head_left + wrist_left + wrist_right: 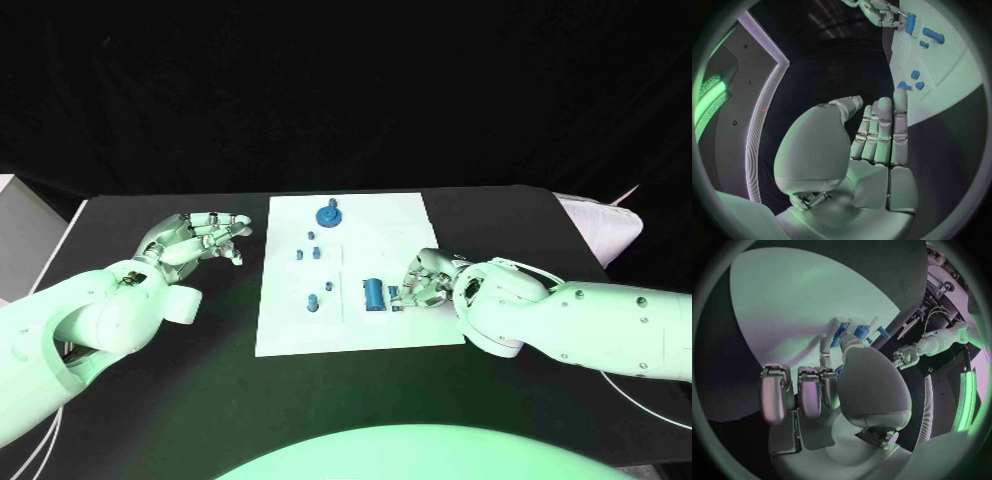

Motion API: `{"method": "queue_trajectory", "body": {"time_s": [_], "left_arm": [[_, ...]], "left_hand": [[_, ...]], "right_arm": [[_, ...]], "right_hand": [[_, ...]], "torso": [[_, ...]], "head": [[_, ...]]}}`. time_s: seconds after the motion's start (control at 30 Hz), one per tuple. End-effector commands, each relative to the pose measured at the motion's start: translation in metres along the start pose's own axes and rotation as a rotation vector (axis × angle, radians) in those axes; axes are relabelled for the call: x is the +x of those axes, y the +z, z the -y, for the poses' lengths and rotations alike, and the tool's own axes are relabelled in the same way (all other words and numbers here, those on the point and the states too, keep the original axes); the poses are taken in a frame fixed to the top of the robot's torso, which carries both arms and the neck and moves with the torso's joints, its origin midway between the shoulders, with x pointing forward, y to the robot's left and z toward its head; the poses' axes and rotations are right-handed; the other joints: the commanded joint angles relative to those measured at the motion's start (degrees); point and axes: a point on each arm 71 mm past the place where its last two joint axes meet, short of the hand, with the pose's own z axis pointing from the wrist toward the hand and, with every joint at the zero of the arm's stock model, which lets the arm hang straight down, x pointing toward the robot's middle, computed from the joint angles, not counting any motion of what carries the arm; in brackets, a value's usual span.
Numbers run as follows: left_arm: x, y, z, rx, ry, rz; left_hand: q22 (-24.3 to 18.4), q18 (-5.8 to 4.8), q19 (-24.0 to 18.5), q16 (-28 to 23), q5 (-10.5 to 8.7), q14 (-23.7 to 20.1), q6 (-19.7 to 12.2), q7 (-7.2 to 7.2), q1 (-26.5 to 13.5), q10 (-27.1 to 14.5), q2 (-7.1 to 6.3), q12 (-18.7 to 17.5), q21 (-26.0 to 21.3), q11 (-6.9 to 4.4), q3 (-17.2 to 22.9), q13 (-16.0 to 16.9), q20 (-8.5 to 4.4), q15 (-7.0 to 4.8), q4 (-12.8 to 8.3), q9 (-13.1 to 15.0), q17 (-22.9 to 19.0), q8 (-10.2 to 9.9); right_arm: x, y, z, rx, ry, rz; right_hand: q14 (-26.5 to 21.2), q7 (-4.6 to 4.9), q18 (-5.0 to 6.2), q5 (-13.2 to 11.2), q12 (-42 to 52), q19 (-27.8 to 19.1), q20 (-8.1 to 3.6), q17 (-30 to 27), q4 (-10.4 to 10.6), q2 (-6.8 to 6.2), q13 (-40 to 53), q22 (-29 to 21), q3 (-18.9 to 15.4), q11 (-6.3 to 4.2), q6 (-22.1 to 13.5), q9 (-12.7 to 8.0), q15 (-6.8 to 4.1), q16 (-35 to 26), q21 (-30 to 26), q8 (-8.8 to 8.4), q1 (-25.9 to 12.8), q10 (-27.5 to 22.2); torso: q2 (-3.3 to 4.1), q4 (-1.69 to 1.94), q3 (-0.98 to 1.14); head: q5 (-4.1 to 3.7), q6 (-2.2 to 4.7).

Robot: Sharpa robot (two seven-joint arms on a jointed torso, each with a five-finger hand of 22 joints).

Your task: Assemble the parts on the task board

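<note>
On the black table [173, 400], the white task board [358, 330] is seen lying at the middle, with small blue parts [307, 253] scattered over it and a larger round blue part [330, 215] standing near its far edge. At the board's right edge, a blue cylindrical part [375, 294] is touched by the fingertips of the right hand [423, 282], though a firm grip cannot be told. The left hand [195, 238] is held just off the board's left side, fingers partly curled and close together, nothing in them.

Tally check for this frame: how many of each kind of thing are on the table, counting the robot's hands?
White board: 1
Blue parts: 7 lying clear, plus what looks like 1 more at the right hand's fingertips
Hands: 2, the left hand and the right hand
Total: 10, or 11 with the doubtful part
</note>
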Motion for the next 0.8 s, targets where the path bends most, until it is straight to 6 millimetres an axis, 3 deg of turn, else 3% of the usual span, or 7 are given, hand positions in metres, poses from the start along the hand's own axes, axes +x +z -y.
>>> {"method": "queue_trajectory", "body": {"time_s": [0.03, 0.27, 0.47, 0.6, 0.8], "left_arm": [[0.002, 0.0, 0.001, 0.004, -0.008, -0.014], [0.002, 0.0, 0.0, 0.002, -0.008, -0.015], [0.002, 0.0, 0.0, 0.001, -0.008, -0.015], [0.001, 0.0, 0.0, 0.004, -0.009, -0.011], [-0.003, 0.002, -0.001, 0.021, -0.042, 0.004]], "left_hand": [[-0.08, 0.87, 0.4, 0.14, 0.36, -0.34, -0.13, -0.07, 0.02, -0.53, 0.52, 0.34, -0.32, 0.01, 0.13, -0.06, 0.05, 0.16, 0.32, 0.06, 0.08, 0.2], [-0.09, 0.87, 0.41, 0.15, 0.37, -0.34, -0.14, -0.06, 0.02, -0.55, 0.6, 0.35, -0.34, 0.01, 0.17, -0.07, 0.06, 0.17, 0.38, 0.07, 0.08, 0.2], [-0.09, 0.87, 0.41, 0.15, 0.37, -0.34, -0.14, -0.06, 0.02, -0.55, 0.6, 0.35, -0.34, 0.01, 0.17, -0.07, 0.06, 0.17, 0.38, 0.07, 0.08, 0.2], [-0.11, 0.87, 0.42, 0.15, 0.38, -0.34, -0.17, -0.06, 0.04, -0.58, 0.61, 0.36, -0.36, 0.01, 0.2, -0.08, 0.06, 0.17, 0.42, 0.07, 0.08, 0.19], [-0.26, 0.84, 0.35, 0.1, 0.25, -0.52, -0.3, -0.08, -0.38, -0.67, -0.04, 0.46, -0.61, 0.04, -0.21, -0.09, 0.12, 0.24, 0.78, 0.09, 0.07, 0.15]], "right_arm": [[0.001, 0.001, 0.003, 0.006, -0.013, 0.008], [0.0, 0.0, 0.003, 0.0, 0.015, 0.027], [-0.005, -0.001, 0.003, -0.025, 0.092, 0.067], [-0.011, -0.003, 0.004, -0.069, 0.181, 0.111], [-0.029, 0.004, 0.008, -0.177, 0.305, 0.216]], "right_hand": [[6.09, -0.09, -0.96, -0.27, 0.3, 4.84, -0.22, 15.1, 0.31, -0.07, 14.91, 12.95, -0.11, -0.37, 0.3, -0.13, -0.43, 0.25, 0.13, 0.23, -0.15, 5.91], [6.09, -0.01, -0.92, 0.77, 0.28, 4.81, -0.14, 15.1, 0.42, 0.84, 14.9, 12.9, -0.48, -0.27, 0.34, -0.35, -0.34, 0.25, -0.1, 0.14, -2.63, 5.9], [6.09, 0.11, -0.76, 1.94, -0.22, 4.66, -0.14, 15.1, 0.43, 0.5, 14.71, 12.63, -0.96, -0.19, 0.06, -0.51, -0.3, 0.25, -0.87, -0.02, -3.95, 5.72], [6.09, 0.89, -0.5, 2.58, -1.19, 4.36, 0.09, 15.1, 0.41, -0.13, 14.37, 12.16, -1.73, 0.43, -1.86, -0.99, 0.13, 0.25, -2.24, -1.09, -4.72, 5.37], [5.98, 1.96, 0.5, 3.63, -4.7, 3.17, 0.83, 14.67, 0.38, 0.22, 13.11, 10.24, -2.12, 1.4, -4.07, -1.49, 0.98, 0.02, -7.56, -2.49, -4.66, 3.94]], "torso": [[0.02, 0.01, 0.06], [-0.01, 0.01, 0.05], [-0.03, -0.03, 0.03], [-0.08, -0.08, -0.03], [-0.39, -0.12, -0.13]], "head": [[-0.03, 0.1], [0.02, 0.18], [0.15, 0.41], [0.15, 0.7], [0.3, 1.39]]}}
